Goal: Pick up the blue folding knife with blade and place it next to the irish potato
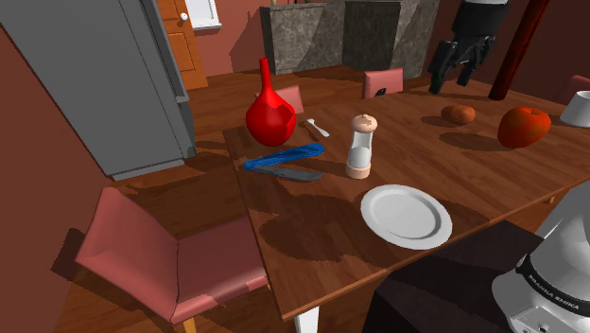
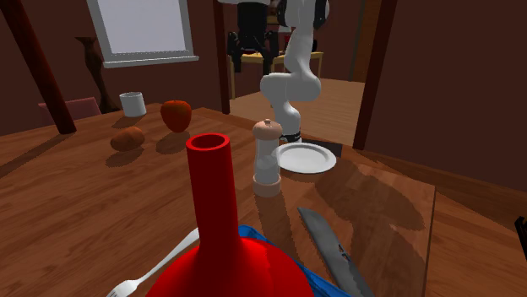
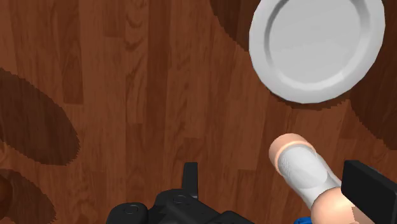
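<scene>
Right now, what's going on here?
Nothing is held yet. The gripper hangs high over the table with its fingers open, looking down on the pepper mill and the white plate. The blue folding knife lies beside the red vase. The potato sits farther along the table.

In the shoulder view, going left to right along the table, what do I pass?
A red narrow-necked vase → small silver utensil → pale grinder → brown potato → red round fruit → white cup. The blue folding knife and round white plate overlap neighbours, so they are omitted.
</scene>
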Controlling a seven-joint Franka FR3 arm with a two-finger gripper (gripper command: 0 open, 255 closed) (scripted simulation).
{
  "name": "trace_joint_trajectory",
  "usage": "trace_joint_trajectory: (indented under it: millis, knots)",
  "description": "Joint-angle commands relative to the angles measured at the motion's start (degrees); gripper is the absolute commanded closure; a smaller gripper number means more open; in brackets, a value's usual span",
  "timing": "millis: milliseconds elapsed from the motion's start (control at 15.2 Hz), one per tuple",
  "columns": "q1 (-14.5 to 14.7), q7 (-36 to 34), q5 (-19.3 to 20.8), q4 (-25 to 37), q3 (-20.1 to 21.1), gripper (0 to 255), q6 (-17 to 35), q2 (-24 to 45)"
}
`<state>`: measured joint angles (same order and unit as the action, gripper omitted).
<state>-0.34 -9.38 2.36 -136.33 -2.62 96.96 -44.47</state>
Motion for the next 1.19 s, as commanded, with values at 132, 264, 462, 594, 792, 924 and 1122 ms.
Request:
trace_joint_trajectory:
  millis: [132, 264, 462, 594, 792, 924, 1122]
  knots:
    - [1.19, 1.33, -0.27, 0.41, 0.23, 0, 3.09, 3.62]
    - [2.37, 2.66, -0.54, 1.08, 0.49, 0, 6.02, 7.34]
    - [4.06, 4.68, -0.95, 2.52, 0.96, 0, 10.09, 13.04]
    - [5.12, 6.02, -1.23, 3.76, 1.35, 0, 12.57, 16.89]
    - [6.63, 8.03, -1.60, 6.01, 2.03, 0, 15.92, 22.69]
    - [7.55, 9.34, -1.82, 7.76, 2.57, 0, 17.91, 26.56]
    - [8.84, 11.24, -2.02, 10.73, 3.50, 0, 20.50, 32.32]
